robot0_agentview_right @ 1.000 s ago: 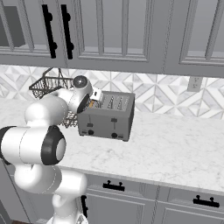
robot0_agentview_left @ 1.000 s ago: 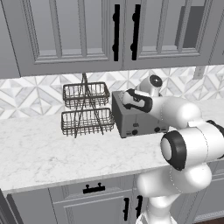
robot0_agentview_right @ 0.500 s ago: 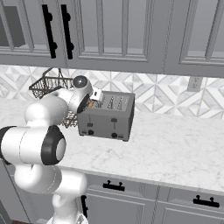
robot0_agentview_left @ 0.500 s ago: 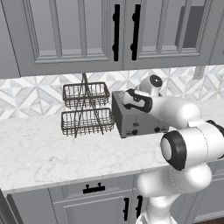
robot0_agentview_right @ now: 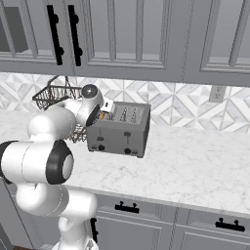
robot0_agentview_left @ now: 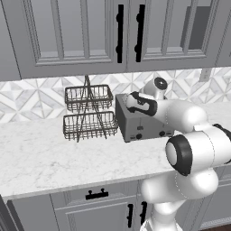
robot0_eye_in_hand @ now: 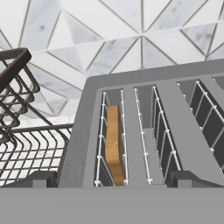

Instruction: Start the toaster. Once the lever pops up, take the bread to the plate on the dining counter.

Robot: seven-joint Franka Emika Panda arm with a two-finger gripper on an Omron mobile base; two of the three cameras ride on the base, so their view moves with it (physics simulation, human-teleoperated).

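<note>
- The gripper [robot0_eye_in_hand: 112, 179] hangs just above the toaster [robot0_agentview_right: 118, 129], its jaws spread wide with nothing between them; the two dark finger tips [robot0_eye_in_hand: 37, 179] rise at either side of the slotted top.
- Between those tips, the bread [robot0_eye_in_hand: 113, 144] stands on edge in the toaster's leftmost slot in the hand view: a tan slice with an orange-brown crust, flanked by thin wire guides.
- The toaster is a boxy grey metal block with four long slots on top and small dark knobs low on its front.
- Beside the toaster stands a two-tier wire basket rack [robot0_agentview_left: 89, 112], dark thin mesh.
- Under the toaster lies a white marble-look countertop [robot0_agentview_right: 195, 166] with faint grey veins.
- Behind the toaster, a backsplash [robot0_agentview_right: 185, 105] of grey and white triangular tiles.
- Above the toaster, grey panelled cabinets [robot0_agentview_left: 81, 34] with black bar handles.
</note>
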